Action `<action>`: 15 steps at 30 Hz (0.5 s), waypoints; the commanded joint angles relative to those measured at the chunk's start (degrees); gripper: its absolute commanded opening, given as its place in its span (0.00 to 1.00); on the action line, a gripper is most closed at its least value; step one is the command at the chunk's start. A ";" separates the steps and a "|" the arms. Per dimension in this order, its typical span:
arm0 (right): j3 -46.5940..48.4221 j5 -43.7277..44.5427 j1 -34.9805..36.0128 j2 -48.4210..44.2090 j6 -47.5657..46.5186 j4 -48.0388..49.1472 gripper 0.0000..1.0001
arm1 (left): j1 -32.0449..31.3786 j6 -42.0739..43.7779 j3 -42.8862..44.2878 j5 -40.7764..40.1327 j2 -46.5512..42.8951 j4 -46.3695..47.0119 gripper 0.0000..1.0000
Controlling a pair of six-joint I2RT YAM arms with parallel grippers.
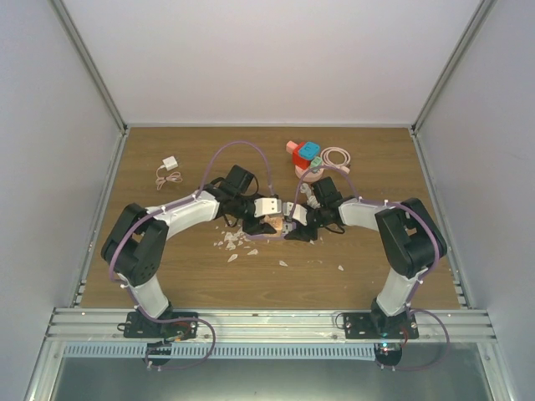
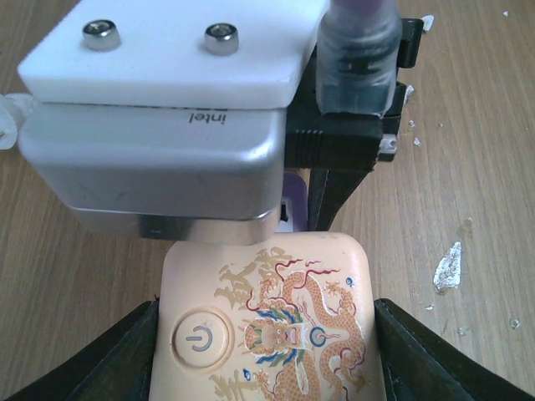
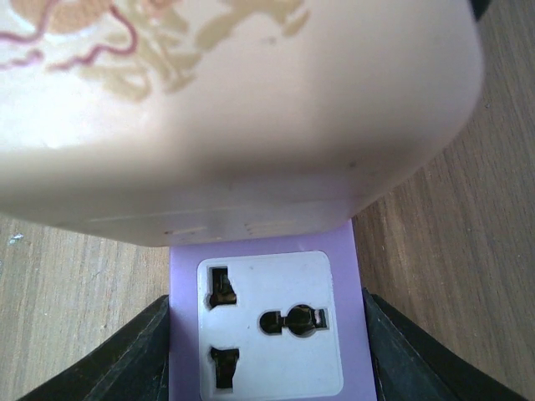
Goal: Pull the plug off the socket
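Observation:
The plug (image 2: 267, 309) is a cream block printed with a dragon and a power button. My left gripper (image 2: 266, 355) is shut on it, one black finger (image 2: 109, 368) on each side. The socket (image 3: 269, 322) is a purple strip with a white outlet face. It lies under the cream plug (image 3: 234, 109), and my right gripper (image 3: 267, 347) is shut on its sides. From above, both grippers meet mid-table: the left gripper (image 1: 264, 219) holds the plug (image 1: 267, 224) and the right gripper (image 1: 294, 224) the socket (image 1: 287, 224). The joint between them is hidden.
Behind the right arm lie red, blue and green cubes (image 1: 305, 153) and a coiled pink cable (image 1: 337, 157). A white charger with its cable (image 1: 170, 164) sits at the back left. White scraps (image 1: 232, 244) litter the wood near the grippers. Enclosure walls surround the table.

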 commanded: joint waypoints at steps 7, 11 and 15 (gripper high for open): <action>0.64 4.68 -0.36 2.49 0.70 -1.19 0.24 | 1.03 2.92 3.23 1.23 -4.19 -2.71 0.22; 0.81 4.78 -0.36 2.81 0.70 -1.46 0.23 | 3.75 1.22 3.18 7.79 -3.74 -3.11 0.22; 0.72 4.70 -0.36 2.68 0.62 -1.51 0.23 | 3.98 0.79 2.52 9.28 -3.50 -1.82 0.22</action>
